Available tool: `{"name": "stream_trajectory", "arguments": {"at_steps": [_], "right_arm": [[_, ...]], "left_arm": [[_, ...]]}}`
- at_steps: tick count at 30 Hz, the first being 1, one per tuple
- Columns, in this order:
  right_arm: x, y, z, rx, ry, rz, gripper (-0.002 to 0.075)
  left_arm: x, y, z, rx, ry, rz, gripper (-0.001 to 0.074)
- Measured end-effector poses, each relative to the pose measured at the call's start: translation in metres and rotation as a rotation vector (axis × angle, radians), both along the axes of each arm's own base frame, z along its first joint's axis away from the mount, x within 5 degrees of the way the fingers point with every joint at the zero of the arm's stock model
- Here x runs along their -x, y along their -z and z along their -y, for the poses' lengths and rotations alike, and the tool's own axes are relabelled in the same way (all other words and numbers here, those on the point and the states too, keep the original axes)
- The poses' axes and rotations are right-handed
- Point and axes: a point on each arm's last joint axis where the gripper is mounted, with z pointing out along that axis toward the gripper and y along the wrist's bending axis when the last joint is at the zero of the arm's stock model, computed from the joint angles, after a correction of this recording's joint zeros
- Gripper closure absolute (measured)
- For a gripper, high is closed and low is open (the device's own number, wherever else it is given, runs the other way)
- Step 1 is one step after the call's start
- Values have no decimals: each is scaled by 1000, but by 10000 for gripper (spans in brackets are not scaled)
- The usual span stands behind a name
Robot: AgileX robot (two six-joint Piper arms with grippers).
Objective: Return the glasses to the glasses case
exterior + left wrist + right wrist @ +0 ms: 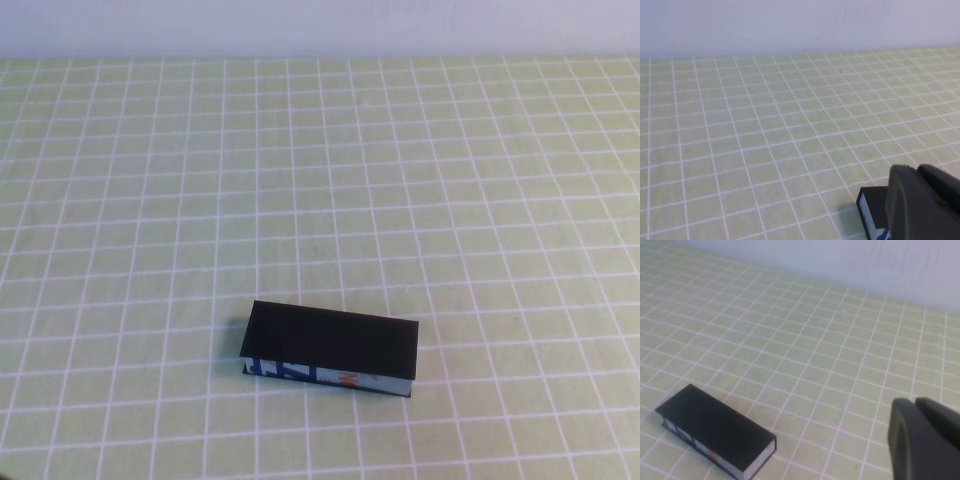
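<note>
A: Worktop point(150, 180) first. Surface?

B: Pale green covering ruled in thin white lines, an even square grid, matte, lying flat. A plain pale wall point(320, 25) stands along the far edge.

A: The glasses case point(328, 349)?

B: On the near half of the worktop, about midway across in the high view, long side slightly skewed to the grid. A slim rectangular box, sharp corners, flat matte black top. Lid lies shut, flush over the body. The front side facing the robot carries blue and white print with a small orange mark; the end wall shows pale in the right wrist view.

A: Glasses?

B: None in sight in any view. With the lid down, the inside of the case is hidden; cannot tell what it holds.

A: Left gripper point(925, 205)?

B: Out of the high view. In its own wrist view, dark, rounded, smooth moulded fingers sit in the corner of the frame, in front of one end of the case, blocking part of it. They do not touch it, and they are shut on nothing.

A: Right gripper point(922, 440)?

B: Also out of the high view. Same dark rounded shape at the edge of its wrist view, fingers pressed together with only a thin seam between, holding nothing. The case lies well apart from it, with bare grid between.
</note>
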Motion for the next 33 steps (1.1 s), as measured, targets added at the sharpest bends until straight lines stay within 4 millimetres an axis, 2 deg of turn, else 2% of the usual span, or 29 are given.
{"name": "stream_trajectory", "arguments": {"at_steps": [6,11,17,33], "right_arm": [[34,40,15,-17,1,43,743],[51,66,23,-36,2,90,743],[57,71,26,-52,4,131,743],[57,71,26,-53,4,134,743]], "left_arm": [[31,15,-1,-15,10,62,739],[35,21,-2,-32,6,62,739],[36,21,-2,-27,7,62,739],[36,23,-2,-29,12,51,739]]}}
